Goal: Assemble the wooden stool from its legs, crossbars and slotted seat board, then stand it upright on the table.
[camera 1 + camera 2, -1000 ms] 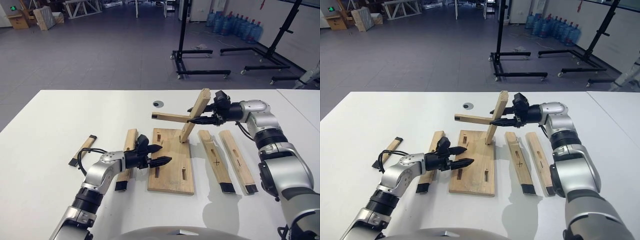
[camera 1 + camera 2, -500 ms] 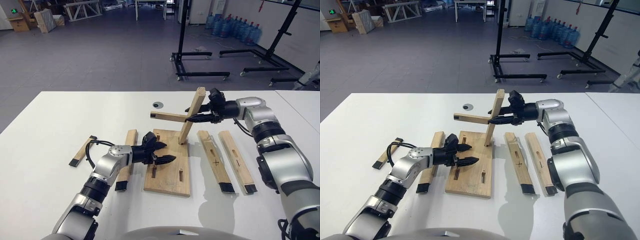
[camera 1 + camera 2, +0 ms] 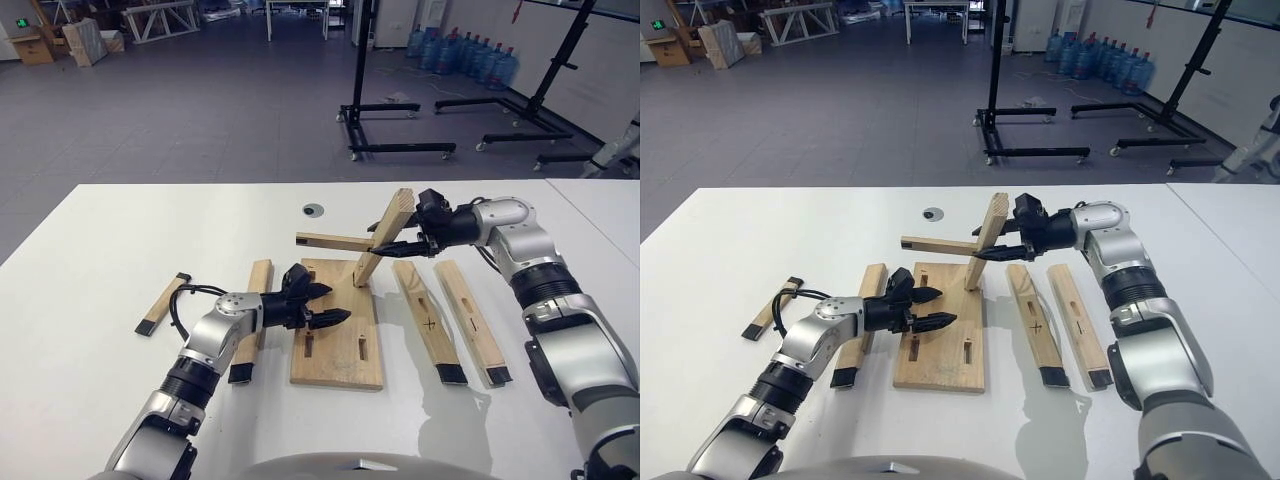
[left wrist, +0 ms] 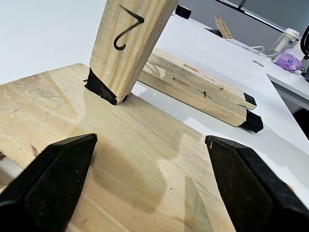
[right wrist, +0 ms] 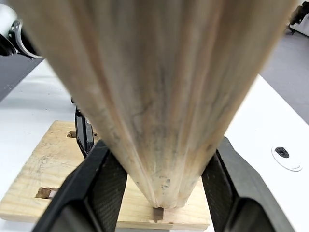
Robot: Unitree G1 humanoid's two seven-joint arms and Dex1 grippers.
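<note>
The slotted seat board (image 3: 338,335) lies flat on the white table. A leg (image 3: 388,228) marked "2" (image 4: 130,43) stands tilted with its black end in a slot at the board's far right corner. A crossbar (image 3: 328,241) sticks out of the leg to the left. My right gripper (image 3: 386,240) is shut on this leg (image 5: 154,96) about halfway up. Low over the board's (image 4: 145,159) left half, my left gripper (image 3: 332,303) hangs open and points at the leg's foot, with nothing between its fingers (image 4: 48,183).
Two more legs (image 3: 425,318) (image 3: 472,322) lie side by side right of the board. Another leg (image 3: 252,318) lies left of it under my left arm. A short crossbar (image 3: 162,302) rests farther left. A round metal grommet (image 3: 314,210) sits in the table behind.
My left gripper has moved right, from the board's left edge to over the board, nearer the leg's foot. My right gripper keeps its hold on the tilted leg.
</note>
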